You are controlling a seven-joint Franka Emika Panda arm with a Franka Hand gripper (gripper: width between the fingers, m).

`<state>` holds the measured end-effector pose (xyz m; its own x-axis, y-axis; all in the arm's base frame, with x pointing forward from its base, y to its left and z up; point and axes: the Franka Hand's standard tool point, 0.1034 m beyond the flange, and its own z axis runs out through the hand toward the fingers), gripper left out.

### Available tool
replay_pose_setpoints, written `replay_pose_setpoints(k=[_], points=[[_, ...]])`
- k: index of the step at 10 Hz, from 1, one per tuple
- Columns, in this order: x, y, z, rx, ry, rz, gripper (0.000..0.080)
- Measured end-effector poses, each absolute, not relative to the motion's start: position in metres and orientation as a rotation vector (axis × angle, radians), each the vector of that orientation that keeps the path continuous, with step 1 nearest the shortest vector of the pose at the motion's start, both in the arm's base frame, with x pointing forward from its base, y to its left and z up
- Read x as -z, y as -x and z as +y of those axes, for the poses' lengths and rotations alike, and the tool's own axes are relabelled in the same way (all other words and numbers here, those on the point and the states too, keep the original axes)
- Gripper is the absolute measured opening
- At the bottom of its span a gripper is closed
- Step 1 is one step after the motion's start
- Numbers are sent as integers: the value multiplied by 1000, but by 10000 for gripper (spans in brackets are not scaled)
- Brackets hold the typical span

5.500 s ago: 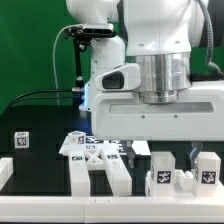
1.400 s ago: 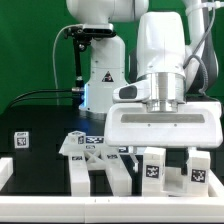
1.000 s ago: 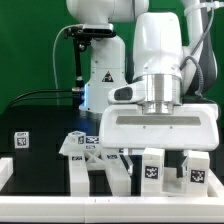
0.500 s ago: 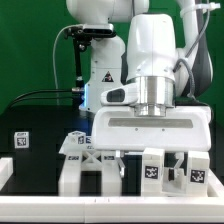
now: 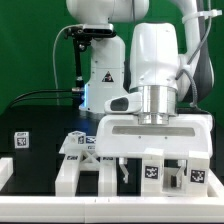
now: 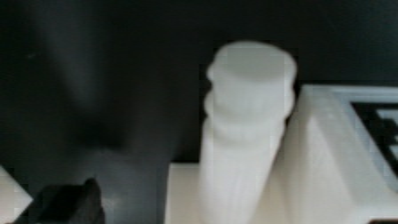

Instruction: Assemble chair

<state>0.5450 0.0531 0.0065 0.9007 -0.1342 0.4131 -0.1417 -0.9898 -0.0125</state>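
Chair pieces crowd the bench's near edge; tool hangs low over them, one leg close up. Its jaws are apart, not clamped.

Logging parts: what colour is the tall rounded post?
The tall rounded plastic post is plain white; clearest in wrist view.

Gripper: lower than before, shifted toward the exterior view's left.
Chair frame: right part now covered by gripper body.
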Motion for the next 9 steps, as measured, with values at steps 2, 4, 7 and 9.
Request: replay_pose_setpoints(k=[2,4,7,9], points=[[-6,-545,53,-659,-3045,-221,397],[-6,-545,53,-661,-3044,-221,325],[-6,-545,53,-661,-3044,-221,325],[-7,-545,52,-657,-3045,-212,325]])
